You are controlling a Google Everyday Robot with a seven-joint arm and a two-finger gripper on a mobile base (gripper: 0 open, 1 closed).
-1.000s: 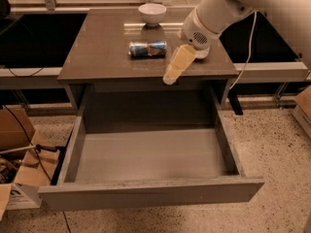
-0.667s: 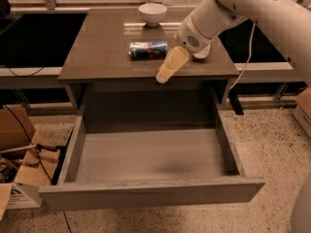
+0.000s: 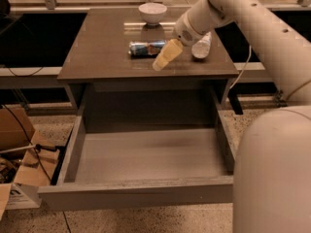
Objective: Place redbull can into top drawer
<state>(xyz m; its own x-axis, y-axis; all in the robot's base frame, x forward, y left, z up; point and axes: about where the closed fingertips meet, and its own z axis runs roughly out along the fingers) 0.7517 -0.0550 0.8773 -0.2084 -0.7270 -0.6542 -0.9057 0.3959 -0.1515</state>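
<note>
The redbull can (image 3: 147, 48) lies on its side on the brown table top (image 3: 97, 47), blue and silver, in the middle of the table. My gripper (image 3: 164, 57) hangs just right of and in front of the can, close above the table, pointing down and left; it holds nothing that shows. The top drawer (image 3: 136, 194) is pulled wide open below the table's front edge, and nothing shows on its pale grey bottom.
A white bowl (image 3: 152, 12) stands at the back of the table behind the can. A clear plastic bottle (image 3: 201, 46) lies to the right, partly behind my arm. Cardboard boxes (image 3: 19, 144) sit on the floor left of the drawer. My elbow (image 3: 274, 178) fills the lower right.
My gripper has moved left along the table's front, closer to the can. The can, the bowl and the drawer have not moved.
</note>
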